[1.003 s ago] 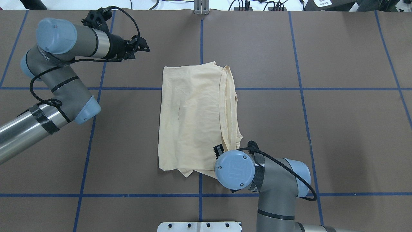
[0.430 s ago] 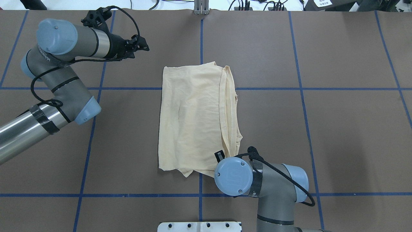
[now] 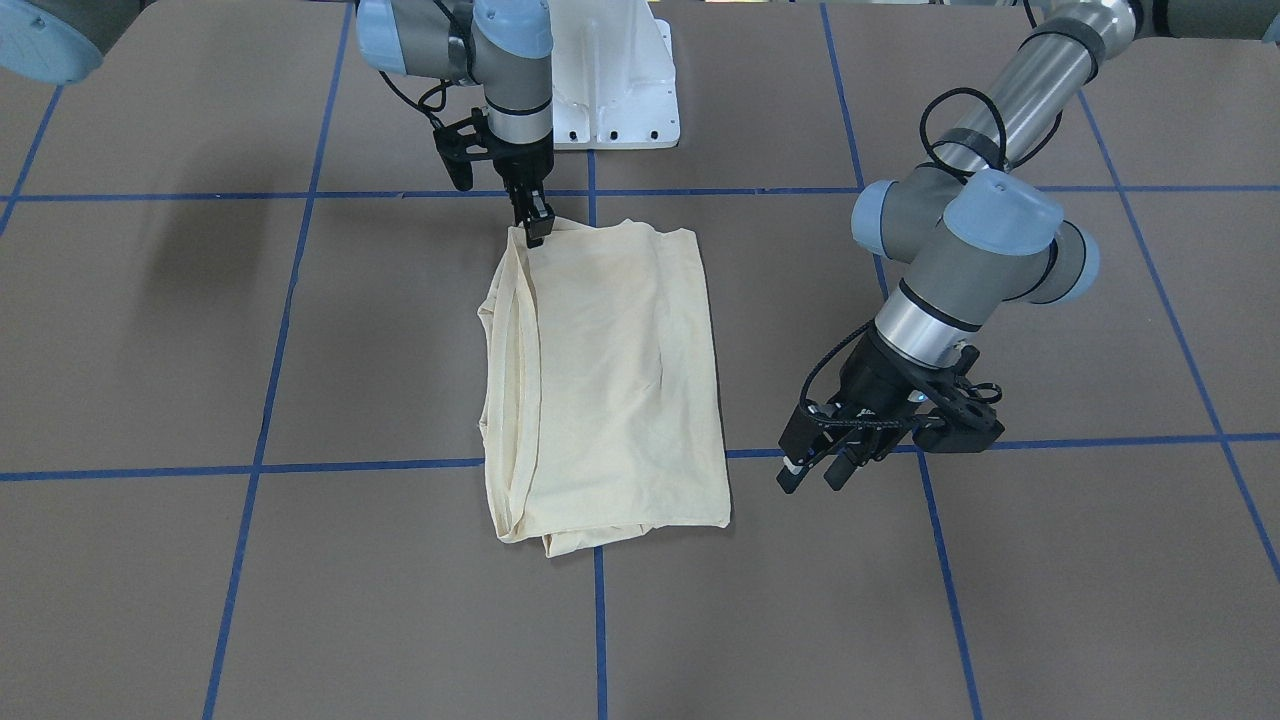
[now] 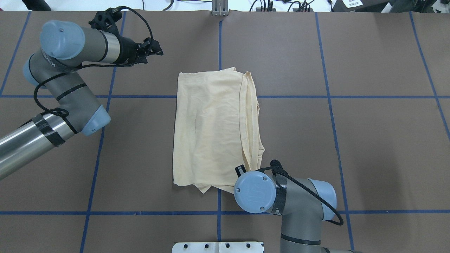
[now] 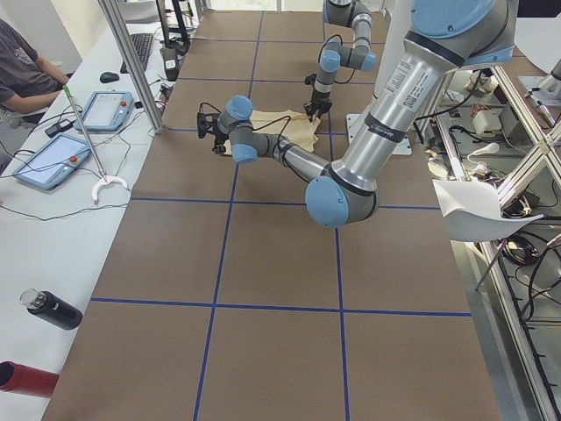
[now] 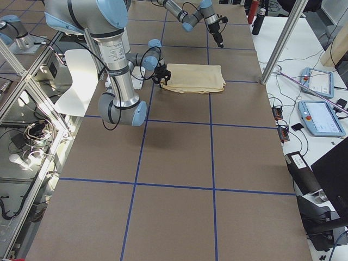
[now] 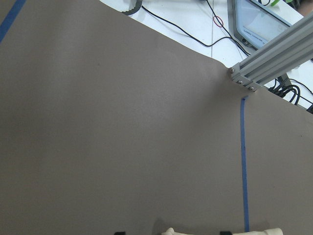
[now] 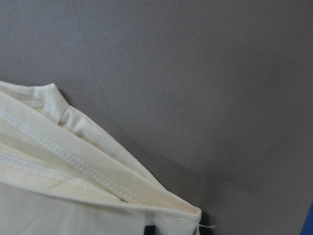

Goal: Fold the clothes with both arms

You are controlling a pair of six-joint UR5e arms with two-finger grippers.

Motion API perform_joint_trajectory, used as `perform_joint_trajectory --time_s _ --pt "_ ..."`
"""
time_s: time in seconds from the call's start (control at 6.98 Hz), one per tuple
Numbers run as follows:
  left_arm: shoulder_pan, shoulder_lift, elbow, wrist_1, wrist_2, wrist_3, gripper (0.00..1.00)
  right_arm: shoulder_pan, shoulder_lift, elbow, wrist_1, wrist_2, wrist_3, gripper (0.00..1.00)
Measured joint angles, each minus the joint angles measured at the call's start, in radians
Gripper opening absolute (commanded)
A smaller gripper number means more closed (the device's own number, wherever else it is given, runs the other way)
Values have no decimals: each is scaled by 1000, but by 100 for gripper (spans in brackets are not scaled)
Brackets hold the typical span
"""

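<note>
we see a wrinkled cream t-shirt (image 4: 207, 130) folded rectangular; right gripper (image 3: 536, 232) points down, closing on its corner; left gripper (image 3: 812, 476) hovers, fingers wide.

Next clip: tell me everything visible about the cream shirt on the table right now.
The shirt is pale cream-yellow, thin and softly wrinkled, folded into a rough long rectangle. It lies flat on the brown table, over crossing blue tape lines. No print shows. Stitched hems and stacked layers run along its edge on the robot's right. The right gripper meets the corner nearest the robot on that side; whether it clamps the fabric is unclear. Nothing else touches it.
</note>
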Motion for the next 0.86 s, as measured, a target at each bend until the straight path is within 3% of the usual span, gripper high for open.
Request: perform_joint_trajectory --time_s 0.29,0.43,0.57,0.72,0.86 --pt "0 0 -2 0 0 0 71 10 -3 23 4 1 1 0" --pt "0 0 -6 0 0 -11 46 14 -6 34 3 3 1 0" --pt "3 7 -29 0 -1 -57 47 16 -15 48 0 6 1 0" --pt "20 34 -84 0 -2 -117 99 16 -29 66 -4 9 1 0" --pt "58 87 -167 1 0 -168 100 16 -43 86 -5 11 0 0"
